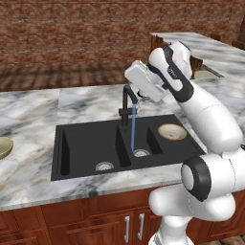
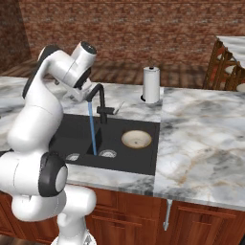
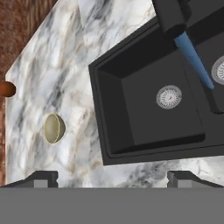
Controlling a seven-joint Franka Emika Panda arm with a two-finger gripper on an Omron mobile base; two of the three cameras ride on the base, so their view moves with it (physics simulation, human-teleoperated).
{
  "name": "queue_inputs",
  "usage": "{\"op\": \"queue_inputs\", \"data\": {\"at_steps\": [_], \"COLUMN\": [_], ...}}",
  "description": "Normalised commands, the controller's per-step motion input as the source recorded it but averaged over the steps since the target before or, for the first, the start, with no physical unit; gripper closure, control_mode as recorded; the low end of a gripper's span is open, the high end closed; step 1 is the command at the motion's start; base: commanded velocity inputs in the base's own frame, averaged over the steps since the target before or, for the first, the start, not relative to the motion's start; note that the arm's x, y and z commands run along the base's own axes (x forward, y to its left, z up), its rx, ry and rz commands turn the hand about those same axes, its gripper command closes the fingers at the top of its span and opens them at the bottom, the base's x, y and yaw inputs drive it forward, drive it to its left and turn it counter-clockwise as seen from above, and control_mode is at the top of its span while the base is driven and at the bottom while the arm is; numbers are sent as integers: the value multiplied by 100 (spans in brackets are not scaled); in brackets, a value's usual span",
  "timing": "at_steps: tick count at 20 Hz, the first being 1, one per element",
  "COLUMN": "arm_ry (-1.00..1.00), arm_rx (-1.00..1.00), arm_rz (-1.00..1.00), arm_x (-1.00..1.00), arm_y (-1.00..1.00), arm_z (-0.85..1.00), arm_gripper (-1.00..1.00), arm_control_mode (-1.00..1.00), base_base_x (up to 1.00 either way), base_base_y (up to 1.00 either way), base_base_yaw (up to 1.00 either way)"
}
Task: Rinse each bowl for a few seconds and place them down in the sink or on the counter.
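The cream-rimmed bowl [image 1: 172, 132] [image 2: 136, 139] sits upright on the flat right drainboard of the black sink [image 1: 76, 148] [image 2: 143, 165], clear of the water. On the counter [image 1: 86, 103] left of the sink rests the olive-tan bowl [image 1: 4, 147] [image 3: 54, 128]. Water [image 1: 133, 127] [image 2: 92, 131] [image 3: 194, 61] runs from the black faucet [image 1: 126, 103] [image 2: 99, 98] down to the right basin's drain. My gripper [image 3: 113, 178] is open and holds nothing. Its white hand [image 1: 141, 79] hovers high beside the faucet top, looking over the left basin [image 3: 162, 100] toward the olive-tan bowl.
A white paper-towel roll [image 2: 151, 84] stands on the counter behind the sink's right end. Wooden chairs [image 2: 225, 67] line a second counter at the far right. A small brown round object [image 3: 5, 89] lies beyond the counter's edge. A brick wall closes the back.
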Motion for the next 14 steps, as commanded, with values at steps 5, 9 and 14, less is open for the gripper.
{"op": "queue_inputs", "data": {"at_steps": [5,9,14], "arm_ry": [0,0,-1], "arm_rx": [0,-6,-10], "arm_rz": [0,1,0], "arm_x": [-3,-7,-3], "arm_y": [58,63,60], "arm_z": [0,-1,-1], "arm_gripper": [-100,-100,-100], "arm_control_mode": [-100,-100,-100], "base_base_x": [0,0,0], "base_base_y": [0,0,0], "base_base_yaw": [0,0,0]}}
